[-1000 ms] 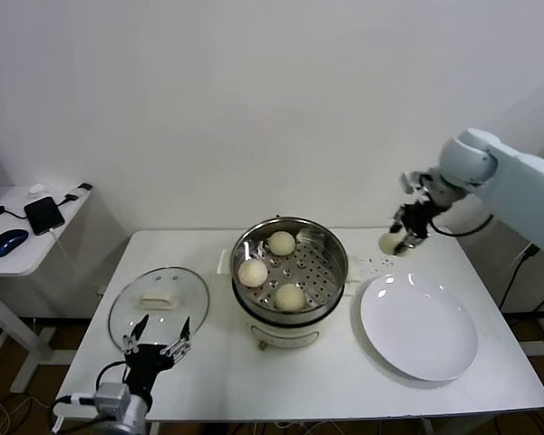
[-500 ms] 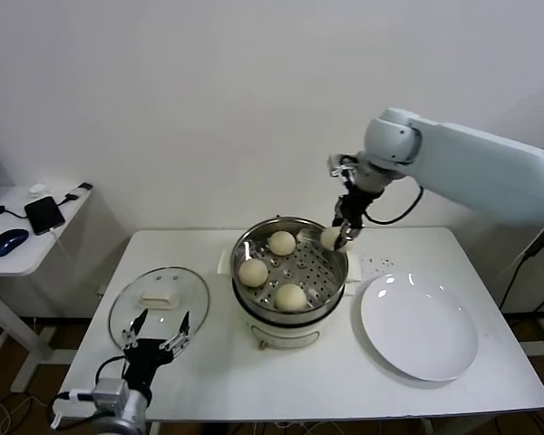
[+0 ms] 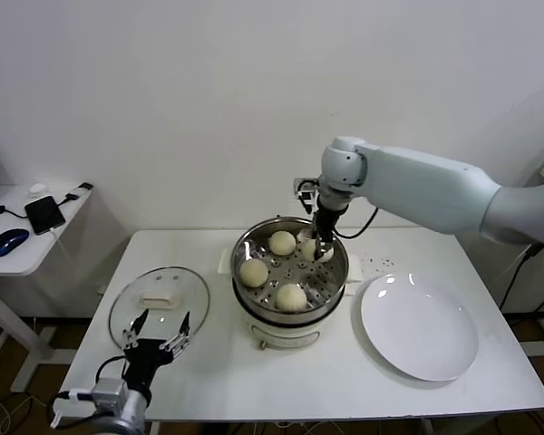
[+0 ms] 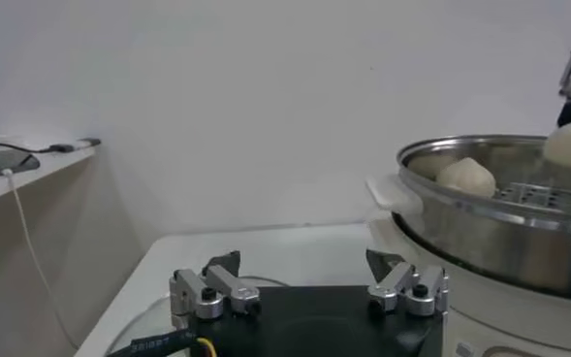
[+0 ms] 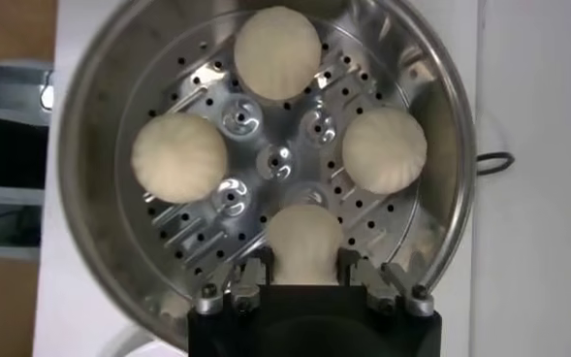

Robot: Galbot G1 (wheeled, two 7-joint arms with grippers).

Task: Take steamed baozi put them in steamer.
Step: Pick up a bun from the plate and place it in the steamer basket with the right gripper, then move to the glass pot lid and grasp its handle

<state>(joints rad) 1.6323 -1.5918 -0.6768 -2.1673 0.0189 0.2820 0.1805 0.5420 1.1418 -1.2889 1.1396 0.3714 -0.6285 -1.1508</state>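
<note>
1. The right gripper (image 5: 302, 281) clasps the fourth cream-white dough bun (image 5: 302, 241) inside the round shiny steel steamer (image 3: 337, 272), near its back right rim.
2. Three cream-white buns (image 3: 253, 273) sit spaced on the perforated tray.
3. The left gripper (image 3: 157, 337) hangs spread wide by the table's front edge.

Four baozi (image 5: 276, 52), one steamer (image 3: 331, 237), one plate (image 3: 419, 328), one lid (image 3: 158, 304).

The scene is bright and evenly lit, with soft, faint shadows on the worktop (image 3: 254, 381). Overhead light glints off the plate (image 3: 419, 328) and the lid (image 3: 159, 304). The steamer (image 5: 266, 165) tray shows small specular spots. In the left wrist view the near gripper (image 4: 309, 291) looks slightly soft.
</note>
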